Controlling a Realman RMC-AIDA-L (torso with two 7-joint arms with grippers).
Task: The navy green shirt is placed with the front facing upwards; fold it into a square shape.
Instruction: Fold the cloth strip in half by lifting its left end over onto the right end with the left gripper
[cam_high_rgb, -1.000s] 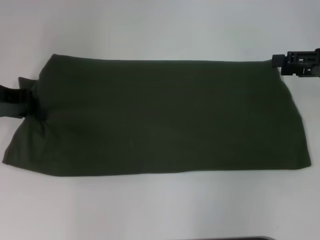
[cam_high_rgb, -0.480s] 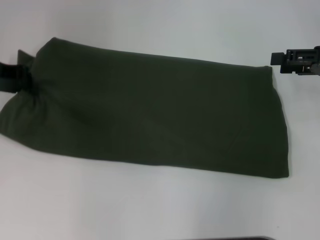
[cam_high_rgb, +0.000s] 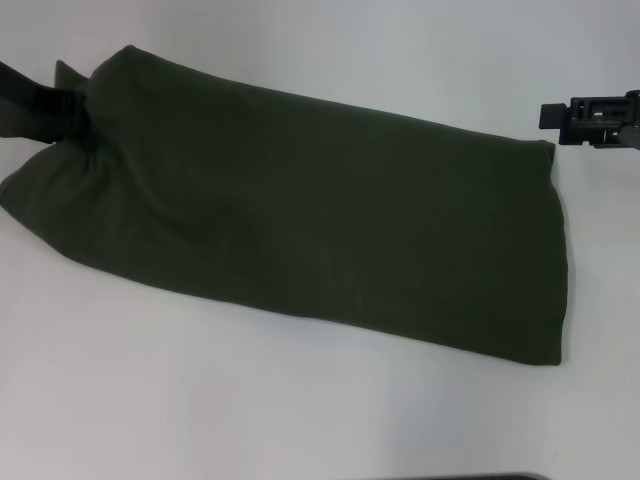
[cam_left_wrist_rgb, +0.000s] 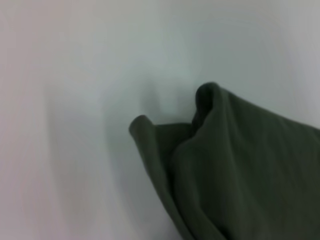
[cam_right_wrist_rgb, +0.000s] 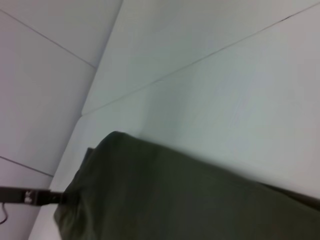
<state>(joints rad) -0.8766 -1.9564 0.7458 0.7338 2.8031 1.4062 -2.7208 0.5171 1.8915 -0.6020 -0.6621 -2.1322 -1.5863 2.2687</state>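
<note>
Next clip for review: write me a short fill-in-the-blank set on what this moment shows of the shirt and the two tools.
1. The navy green shirt lies folded into a long band on the white ____.
2. The ____ tool is shut on the bunched end of the shirt.
3. The right tool hangs beside the shirt's far corner, ____ it.
4. The shirt's cream lettering is ____ in every view.

Missing words: table; left; not touching; hidden

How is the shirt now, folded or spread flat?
Folded: the shirt lies as a long band, no sleeves or letters showing; the left gripper bunches one end.
</note>
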